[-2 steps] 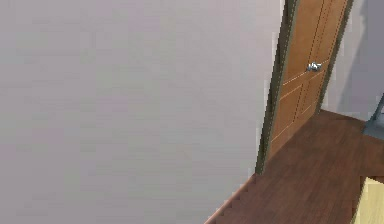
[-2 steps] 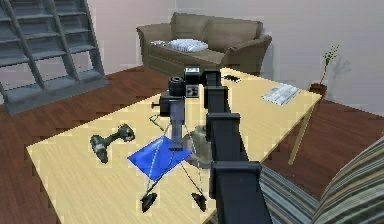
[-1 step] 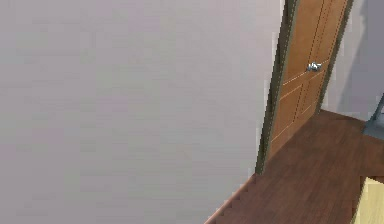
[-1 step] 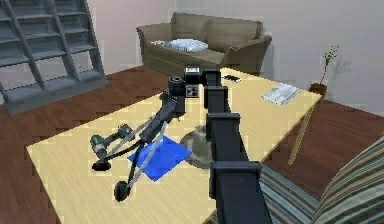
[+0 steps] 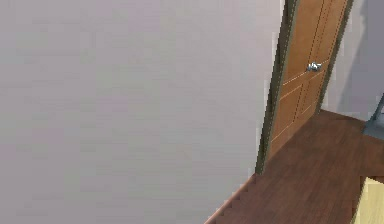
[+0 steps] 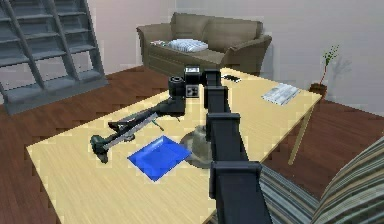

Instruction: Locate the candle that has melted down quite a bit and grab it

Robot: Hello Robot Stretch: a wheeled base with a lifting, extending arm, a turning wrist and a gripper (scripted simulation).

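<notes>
In the arm side view my dark arm [image 6: 222, 140] reaches out over a light wooden table [image 6: 80, 165]. Its two white marker squares [image 6: 200, 75] stand at the far end, and the gripper [image 6: 173, 103] hangs just left of and below them. The gripper's long dark fingers reach out over the tabletop, and I cannot tell whether the gripper holds anything. I can make out a grey shape on the table that reads as a candle.
The table also bears a blue flat pad [image 6: 160, 158], a grey melted-down candle and a white booklet [image 6: 280, 95]. Beyond it stand a brown sofa [image 6: 205, 40], grey shelves [image 6: 50, 45] and a plant [image 6: 326, 65]. Ahead is a grey wall [image 5: 130, 100] and a wooden door [image 5: 305, 70].
</notes>
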